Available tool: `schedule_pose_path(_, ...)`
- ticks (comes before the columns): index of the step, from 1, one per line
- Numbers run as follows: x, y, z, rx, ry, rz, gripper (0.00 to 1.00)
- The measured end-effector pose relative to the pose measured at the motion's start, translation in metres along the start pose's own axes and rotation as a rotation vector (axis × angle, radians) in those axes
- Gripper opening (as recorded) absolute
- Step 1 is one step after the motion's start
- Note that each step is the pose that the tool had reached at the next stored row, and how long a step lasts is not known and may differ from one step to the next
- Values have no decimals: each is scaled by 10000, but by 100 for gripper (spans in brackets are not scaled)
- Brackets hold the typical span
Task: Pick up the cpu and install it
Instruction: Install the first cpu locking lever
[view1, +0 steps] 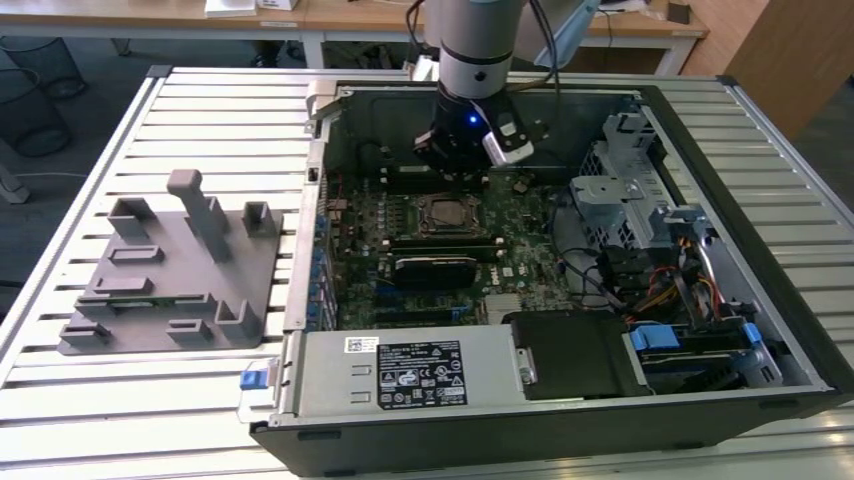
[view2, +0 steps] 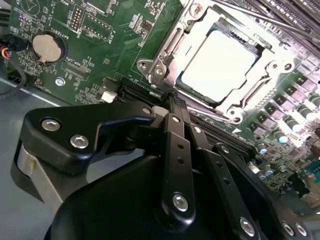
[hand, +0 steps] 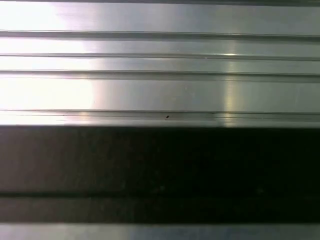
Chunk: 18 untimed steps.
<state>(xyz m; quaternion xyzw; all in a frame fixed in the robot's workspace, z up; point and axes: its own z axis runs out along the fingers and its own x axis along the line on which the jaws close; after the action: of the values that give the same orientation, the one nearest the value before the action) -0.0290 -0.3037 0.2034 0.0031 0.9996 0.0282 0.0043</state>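
Hanging over the open computer case (view1: 547, 250), one arm (view1: 477, 45) with one gripper (view1: 461, 172) sits just above the motherboard (view1: 441, 240), near the case's far wall in the exterior view. Gripper tip is hidden there by its own dark body; in the second wrist view the gripper (view2: 172, 100) shows black linkage bars converging to a narrow tip with nothing seen between them, but the fingertips are partly cut off by the linkage, though they are shut together. Not gripping anything visible.

One cpu (view2: 220, 65), silvery-white top, lies flat inside the socket (view2: 220, 60), metal frame around it; its far corner is cut by the frame's edge. In the exterior view the socket (view1: 442, 212) is a small dark square just below the gripper, cpu too small to make out there. Gripper tip ends just past the socket's far edge in the exterior view, not touching the cpu.

One round coin battery (view2: 48, 48) on the board, well apart from the socket. One grey plastic fixture (view1: 174, 265) on the slatted table (view1: 160, 400) to the exterior view's left of the case, several upright posts, contents hard to tell. First wrist view: ribbed metal slats (hand: 160, 75) and a dark band (hand: 160, 160), unclear what. Case walls hem the gripper closely at the far side; open room above the board.
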Motion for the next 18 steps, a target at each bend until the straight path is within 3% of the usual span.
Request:
schedule_pose_path(10,-16,-3,42,1,7,1,11)
schedule_pose_path(18,-18,-1,20,1,7,1,11)
